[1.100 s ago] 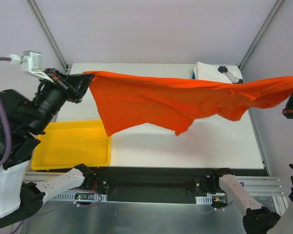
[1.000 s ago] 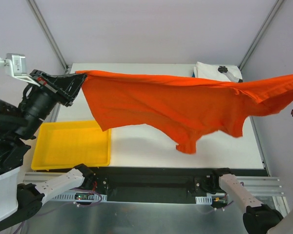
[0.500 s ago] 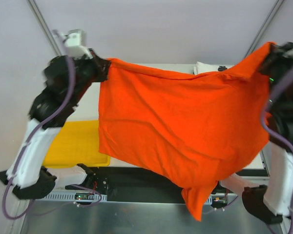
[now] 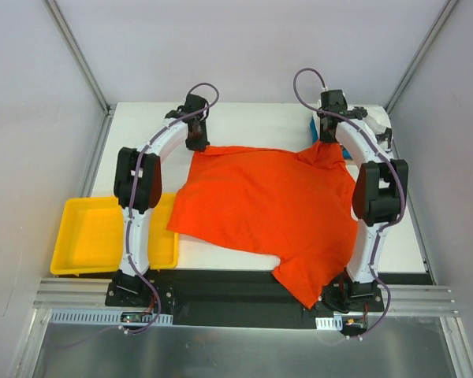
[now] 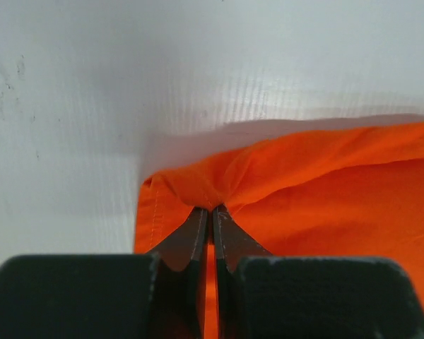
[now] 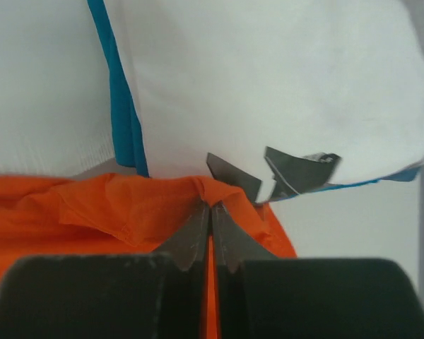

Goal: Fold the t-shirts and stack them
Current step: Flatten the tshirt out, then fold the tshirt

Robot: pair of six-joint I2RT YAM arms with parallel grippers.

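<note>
The orange-red t-shirt (image 4: 268, 209) lies spread on the white table, one sleeve hanging over the near edge. My left gripper (image 4: 195, 144) is shut on its far left corner (image 5: 198, 183), low at the table. My right gripper (image 4: 329, 143) is shut on the far right corner (image 6: 162, 201). Just beyond that corner lies the folded white t-shirt (image 6: 268, 78) with black marks, and a teal-blue t-shirt (image 6: 124, 106) shows under its edge. The white t-shirt (image 4: 361, 120) sits at the table's far right corner, partly hidden by the right arm.
A yellow plastic tray (image 4: 94, 236) rests at the near left, partly off the table. Both arms reach across the table to its far side. Metal frame posts rise at the far corners.
Both arms swung forward and down from holding the orange-red t-shirt stretched in the air. The shirt now lies flat on the table, still gripped at its two far corners.
</note>
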